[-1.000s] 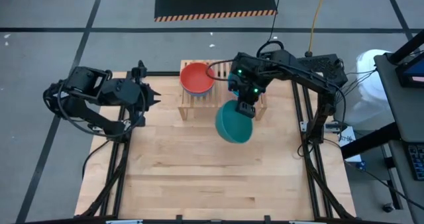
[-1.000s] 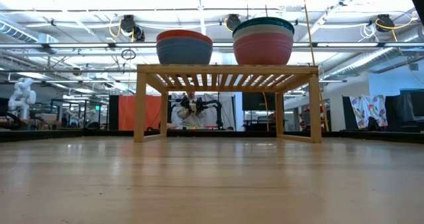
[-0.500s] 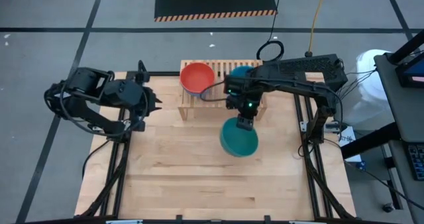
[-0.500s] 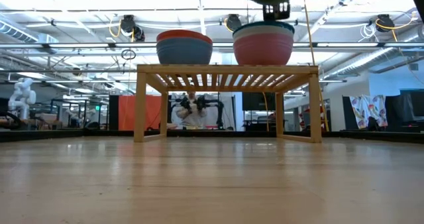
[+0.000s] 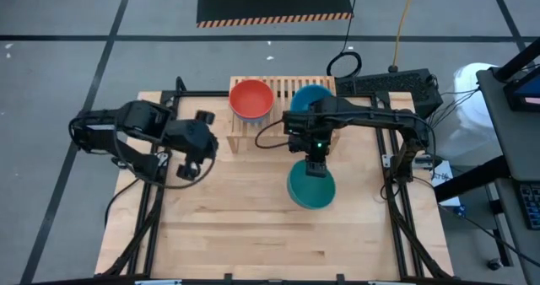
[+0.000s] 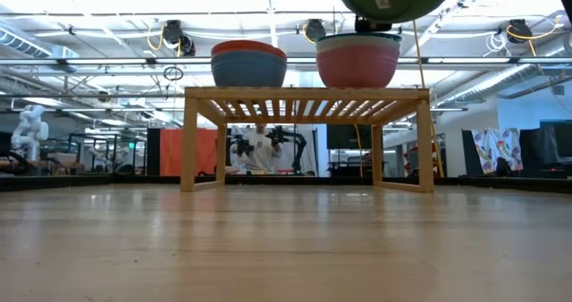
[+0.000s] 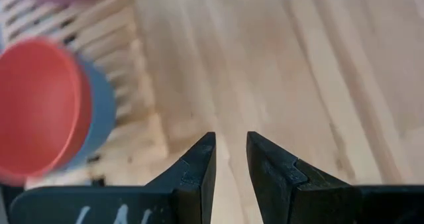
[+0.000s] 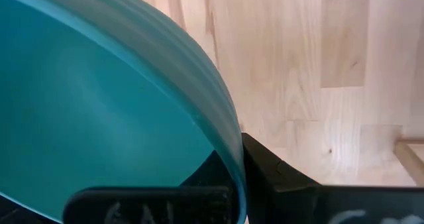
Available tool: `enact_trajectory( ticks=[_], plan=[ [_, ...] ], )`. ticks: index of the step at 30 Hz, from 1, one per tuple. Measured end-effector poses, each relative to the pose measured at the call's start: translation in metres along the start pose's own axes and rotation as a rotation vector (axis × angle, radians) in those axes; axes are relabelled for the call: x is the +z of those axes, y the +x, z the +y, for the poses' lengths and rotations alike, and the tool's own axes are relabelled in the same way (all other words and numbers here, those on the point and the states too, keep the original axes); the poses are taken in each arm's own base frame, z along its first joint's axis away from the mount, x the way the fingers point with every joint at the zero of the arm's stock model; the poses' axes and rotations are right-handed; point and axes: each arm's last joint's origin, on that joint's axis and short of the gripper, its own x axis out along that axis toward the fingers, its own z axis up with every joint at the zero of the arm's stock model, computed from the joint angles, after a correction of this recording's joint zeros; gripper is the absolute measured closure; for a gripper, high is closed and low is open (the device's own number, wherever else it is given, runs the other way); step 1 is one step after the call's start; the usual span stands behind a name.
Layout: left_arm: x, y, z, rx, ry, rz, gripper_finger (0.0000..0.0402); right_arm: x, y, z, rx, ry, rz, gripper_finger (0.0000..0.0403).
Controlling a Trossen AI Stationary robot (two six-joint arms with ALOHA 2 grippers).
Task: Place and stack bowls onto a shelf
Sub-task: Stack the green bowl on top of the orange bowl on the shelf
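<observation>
Right gripper (image 5: pixel 313 169): clenched on the rim of the teal green round plastic bowl (image 5: pixel 310 186), held in the air over the table, nearer than the rack.
Left gripper (image 5: pixel 192 154): over the table's left part, well left of the rack; jaws parted by a narrow gap, grasping nothing.
Low light-wood slatted shelf (image 5: pixel 242 137): stands at the far middle of the wooden table (image 5: pixel 236 226).
Left stack: red bowl (image 5: pixel 251 98) nested in a blue bowl (image 6: pixel 248 70).
Right stack: blue bowl (image 5: pixel 313 95) uppermost, pink bowl (image 6: pixel 357 68) lowest.
</observation>
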Motion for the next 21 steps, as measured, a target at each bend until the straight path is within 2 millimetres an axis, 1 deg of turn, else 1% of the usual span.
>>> enact_trajectory(
  ticks=[6,9,13,17,21],
  plan=[
    [0.016,0.022,-0.006,-0.014,0.092,-0.040,0.0309,-0.001,0.005,0.010,-0.005,-0.034,0.014,0.0403],
    [0.027,0.028,-0.012,-0.030,0.144,-0.087,0.0309,-0.002,0.006,0.013,-0.048,-0.045,0.014,0.0403],
    [0.041,0.034,-0.024,-0.079,0.215,-0.168,0.0309,-0.002,0.008,0.016,-0.046,-0.053,0.021,0.0403],
    [0.056,0.046,-0.040,-0.121,0.273,-0.201,0.0309,-0.004,0.020,0.014,-0.050,-0.043,0.071,0.0403],
    [0.070,0.055,-0.057,-0.123,0.425,-0.259,0.0309,-0.008,0.037,0.007,-0.057,-0.019,0.139,0.0403]
  ],
)
